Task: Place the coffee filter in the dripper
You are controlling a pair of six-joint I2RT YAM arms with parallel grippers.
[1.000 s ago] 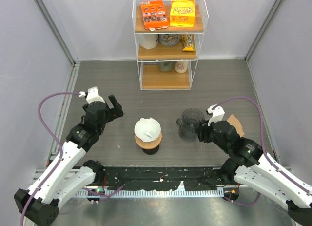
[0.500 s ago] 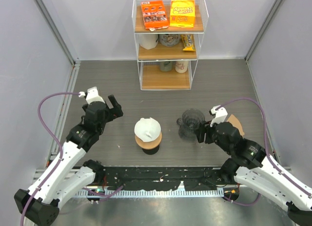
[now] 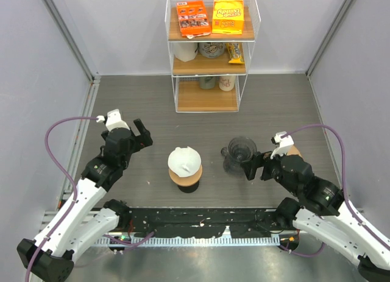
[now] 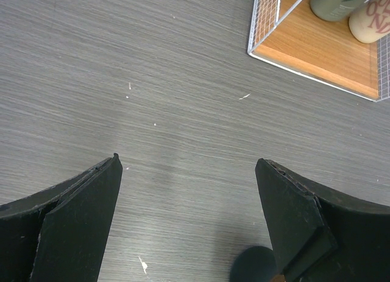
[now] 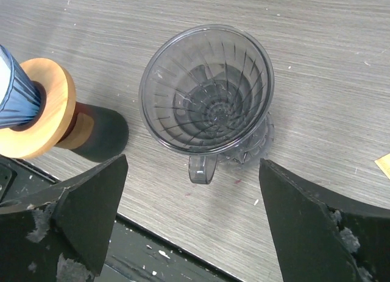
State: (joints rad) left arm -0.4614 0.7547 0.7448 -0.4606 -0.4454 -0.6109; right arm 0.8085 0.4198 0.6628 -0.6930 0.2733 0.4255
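Observation:
The clear plastic dripper (image 3: pixel 239 153) (image 5: pixel 207 90) stands upright and empty at the table's middle right, its handle (image 5: pixel 201 167) pointing at my right gripper. That gripper (image 3: pixel 255 169) (image 5: pixel 194 161) is open just right of it, jaws wide on either side of the handle and not touching it. A tan paper coffee filter (image 3: pixel 294 150) lies flat behind the right wrist, mostly hidden; one corner (image 5: pixel 384 165) shows. A white ribbed cone (image 3: pixel 184 160) (image 5: pixel 15 90) sits on a wooden ring stand (image 5: pixel 52 114). My left gripper (image 3: pixel 145 133) (image 4: pixel 187 159) is open over bare table.
A white wire shelf (image 3: pixel 210 50) (image 4: pixel 317 50) with snack boxes and cups stands at the back centre. A black rail (image 5: pixel 122 245) runs along the near table edge below the right gripper. Grey walls close in both sides.
My right gripper has opened wide and risen a little. The dripper stays put. The left arm has barely moved.

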